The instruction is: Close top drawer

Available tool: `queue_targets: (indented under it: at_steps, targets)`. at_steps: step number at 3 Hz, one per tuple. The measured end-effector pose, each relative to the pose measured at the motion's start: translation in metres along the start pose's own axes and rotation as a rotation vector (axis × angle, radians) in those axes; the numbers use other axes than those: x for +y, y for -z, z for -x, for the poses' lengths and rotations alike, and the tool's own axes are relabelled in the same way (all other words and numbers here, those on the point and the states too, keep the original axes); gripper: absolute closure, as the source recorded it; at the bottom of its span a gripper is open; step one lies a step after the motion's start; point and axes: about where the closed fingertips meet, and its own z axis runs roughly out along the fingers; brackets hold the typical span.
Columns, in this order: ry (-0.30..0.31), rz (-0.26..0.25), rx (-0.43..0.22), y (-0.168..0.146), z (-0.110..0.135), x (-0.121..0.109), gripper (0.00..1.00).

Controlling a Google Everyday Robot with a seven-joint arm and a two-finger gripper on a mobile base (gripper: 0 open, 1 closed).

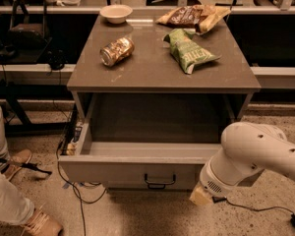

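My gripper (pixel 202 196) hangs low over the speckled floor (pixel 137 218); cables (pixel 79 200) trail there, and a long pale shelf (pixel 280 73) runs behind in dim light.

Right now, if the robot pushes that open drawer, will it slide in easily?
Probably. The top drawer looks empty, so likely light. The gripper is low by its front's right end, so a push there might skew it slightly.

The top drawer (pixel 108 172) stands pulled out, the gripper (pixel 201 196) low by its front panel.
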Motion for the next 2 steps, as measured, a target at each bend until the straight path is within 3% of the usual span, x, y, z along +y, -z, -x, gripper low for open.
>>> queue_targets:
  at_steps: [2]
  targets:
    - [-0.037, -0.087, -0.030, -0.010, 0.007, -0.050, 1.00]
